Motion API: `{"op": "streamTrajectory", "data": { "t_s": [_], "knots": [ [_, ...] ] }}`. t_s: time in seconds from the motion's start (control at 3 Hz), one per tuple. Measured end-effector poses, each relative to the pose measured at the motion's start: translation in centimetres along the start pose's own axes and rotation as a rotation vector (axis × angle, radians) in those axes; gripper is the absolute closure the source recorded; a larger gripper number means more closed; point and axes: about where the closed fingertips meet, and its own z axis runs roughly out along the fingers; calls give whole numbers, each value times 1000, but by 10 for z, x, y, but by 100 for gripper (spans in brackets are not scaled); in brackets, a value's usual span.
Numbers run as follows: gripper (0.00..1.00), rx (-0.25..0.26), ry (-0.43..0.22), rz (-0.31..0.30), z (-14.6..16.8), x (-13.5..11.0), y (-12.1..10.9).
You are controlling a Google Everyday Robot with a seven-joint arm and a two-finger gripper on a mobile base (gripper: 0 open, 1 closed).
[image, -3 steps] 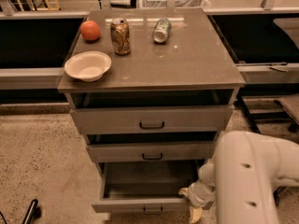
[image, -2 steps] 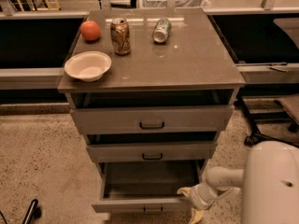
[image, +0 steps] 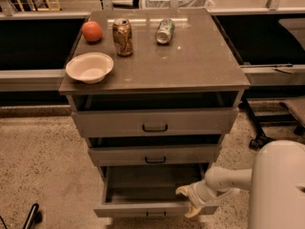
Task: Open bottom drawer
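The bottom drawer (image: 143, 209) is the lowest of three grey-brown fronts and stands pulled well out, its dark empty inside showing. Its small dark bar handle (image: 156, 215) sits at the front's centre, near the lower frame edge. My gripper (image: 188, 202) reaches in from the lower right on a white arm, with its yellowish fingers at the drawer's front right rim, just right of the handle. The middle drawer (image: 155, 155) and top drawer (image: 155, 122) stand only slightly out.
On the cabinet top (image: 190, 61) stand an orange (image: 92, 31), an upright can (image: 123, 36), a can lying on its side (image: 165, 30) and a white bowl (image: 89, 67). A chair base with castors (image: 267, 128) stands at the right. A dark object (image: 31, 217) is at the lower left.
The white arm has drawn back to the right in view. The gripper stays at the drawer's front right rim. The drawer stays pulled out.
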Motion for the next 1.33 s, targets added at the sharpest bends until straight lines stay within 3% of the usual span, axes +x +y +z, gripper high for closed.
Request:
{"op": "streamTrajectory", "data": {
  "t_s": [0.33, 0.67, 1.0, 1.33],
  "knots": [
    [62, 67, 33, 52, 9, 20, -27],
    [86, 152, 14, 110, 13, 50, -51],
    [100, 188, 14, 175, 25, 74, -65],
    [100, 142, 8, 265, 58, 97, -57]
  ]
}}
